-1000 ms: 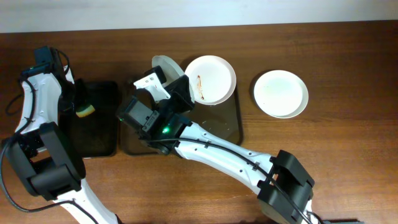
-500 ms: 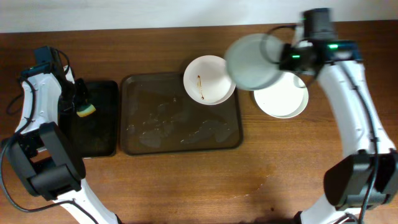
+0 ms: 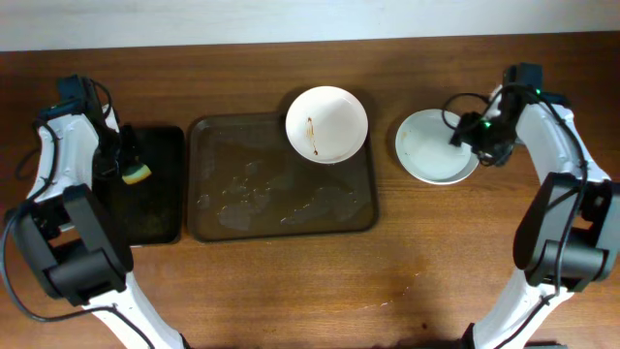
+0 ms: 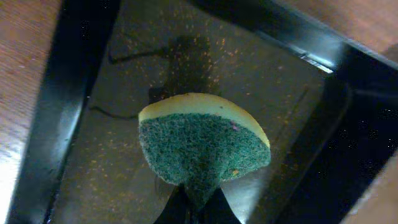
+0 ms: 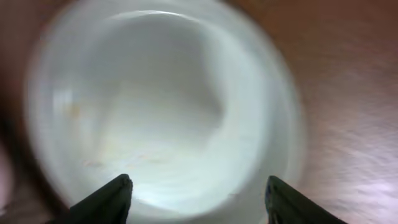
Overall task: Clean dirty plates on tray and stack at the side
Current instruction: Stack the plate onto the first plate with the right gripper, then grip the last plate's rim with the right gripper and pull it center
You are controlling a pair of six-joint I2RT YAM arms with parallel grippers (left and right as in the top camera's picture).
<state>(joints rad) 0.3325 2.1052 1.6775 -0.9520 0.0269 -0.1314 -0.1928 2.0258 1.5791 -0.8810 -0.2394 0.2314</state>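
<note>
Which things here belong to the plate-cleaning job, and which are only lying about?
Job: streaked plate; brown tray; clean plates beside it; sponge in the left claw; open right claw.
Lying about: black tray; table.

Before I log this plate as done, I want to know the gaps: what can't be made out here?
Plate count in the stack of round white plates: overhead, the top plate covers whatever lies beneath.
Any sauce left on it: the right wrist view is blurred.
The left fingers gripping the green-and-yellow sponge: mostly cut off by the left wrist view's bottom edge.
</note>
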